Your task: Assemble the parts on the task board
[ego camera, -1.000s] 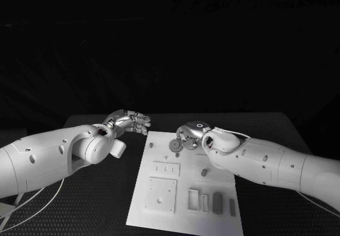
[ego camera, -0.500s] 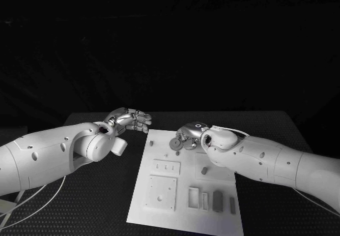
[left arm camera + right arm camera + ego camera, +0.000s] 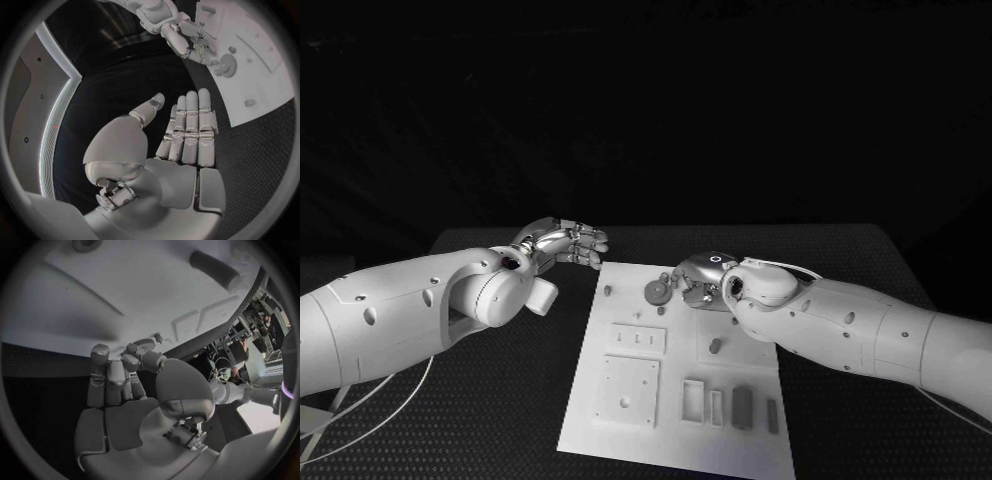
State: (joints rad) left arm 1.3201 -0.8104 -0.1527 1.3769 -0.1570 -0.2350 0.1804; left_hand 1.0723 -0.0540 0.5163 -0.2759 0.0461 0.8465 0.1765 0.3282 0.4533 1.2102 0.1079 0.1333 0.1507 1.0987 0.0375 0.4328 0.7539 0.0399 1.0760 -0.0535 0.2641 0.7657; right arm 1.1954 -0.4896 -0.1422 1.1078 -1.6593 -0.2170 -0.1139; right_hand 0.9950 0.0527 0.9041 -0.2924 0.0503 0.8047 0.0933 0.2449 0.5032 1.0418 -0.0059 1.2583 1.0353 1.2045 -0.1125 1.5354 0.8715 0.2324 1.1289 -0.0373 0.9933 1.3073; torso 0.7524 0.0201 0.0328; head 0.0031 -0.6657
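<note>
The white task board point(image 3: 625, 310) lies in the middle of the table. A dark round gear point(image 3: 656, 292) sits on its far end, also seen as the gear point(image 3: 226, 65). Just to its right my right hand point(image 3: 708, 277) hovers low over the board, part open and holding nothing. My left hand point(image 3: 568, 243) hangs over the table off the board's far left corner, fingers point(image 3: 190, 125) straight and side by side, thumb apart, holding nothing. A small peg point(image 3: 715, 347) stands mid-board.
Two white raised plates point(image 3: 639, 342) point(image 3: 627, 393) sit on the board's left half. Near its front edge are two dark blocks point(image 3: 743, 410) point(image 3: 772, 416) beside pale slots point(image 3: 692, 402). A dark bar point(image 3: 215, 267) lies on the board point(image 3: 125, 290). Black table point(image 3: 488, 400) surrounds it.
My right hand has shifted a little to the right over the board's far end, away from the round gear. My left hand has stayed where it was.
</note>
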